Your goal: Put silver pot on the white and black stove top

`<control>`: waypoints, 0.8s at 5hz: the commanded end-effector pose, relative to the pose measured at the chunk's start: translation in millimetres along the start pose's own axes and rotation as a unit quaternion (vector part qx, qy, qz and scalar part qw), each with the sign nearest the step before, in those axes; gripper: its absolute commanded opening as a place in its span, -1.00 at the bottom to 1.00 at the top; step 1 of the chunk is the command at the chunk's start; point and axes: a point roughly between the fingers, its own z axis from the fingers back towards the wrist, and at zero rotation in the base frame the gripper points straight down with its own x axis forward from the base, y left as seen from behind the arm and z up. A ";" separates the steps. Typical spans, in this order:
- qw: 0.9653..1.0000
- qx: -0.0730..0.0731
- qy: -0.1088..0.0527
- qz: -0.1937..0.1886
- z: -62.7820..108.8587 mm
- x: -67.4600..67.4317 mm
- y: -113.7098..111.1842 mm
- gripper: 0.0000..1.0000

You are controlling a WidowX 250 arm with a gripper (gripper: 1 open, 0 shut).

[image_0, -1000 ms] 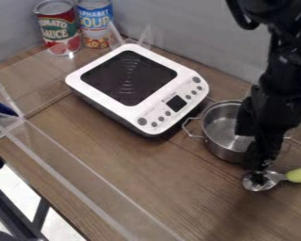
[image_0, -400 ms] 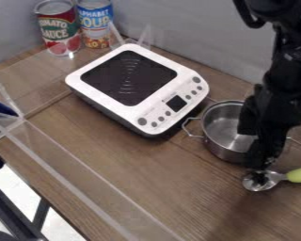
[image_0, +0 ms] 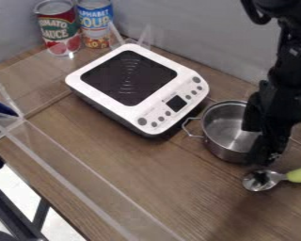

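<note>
You're hovering the black tool over the right side of the silver pot; fingers are spreading wide, clenching nothing, and from this view you can't tell whether they're touching the rim. Pot is sitting upright on the wooden tabletop, off the button-panel side of the white and black stove top, not on it. One loop handle is pointing toward the stove and lying near its corner; the arm is covering part of the pot's far side. Stove is lying flat, black glass facing up, ring marks showing, panel with the small display facing the pot side. Metal spoon is lying just beside the pot, on the near side, its bowl below the tool and its yellow-green handle running out of frame at the right. Two cans are standing behind the stove by the wall: a red tomato one and a blue and white alphabet soup one. A clear plastic piece is lying between the cans and the stove's left side.
</note>
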 end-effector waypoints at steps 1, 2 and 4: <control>1.000 0.019 -0.019 0.002 16.5 8.6 5.7 1.00; 0.999 0.026 -0.020 0.009 21.4 7.9 9.2 1.00; 0.999 0.036 -0.020 0.026 29.7 6.2 15.2 1.00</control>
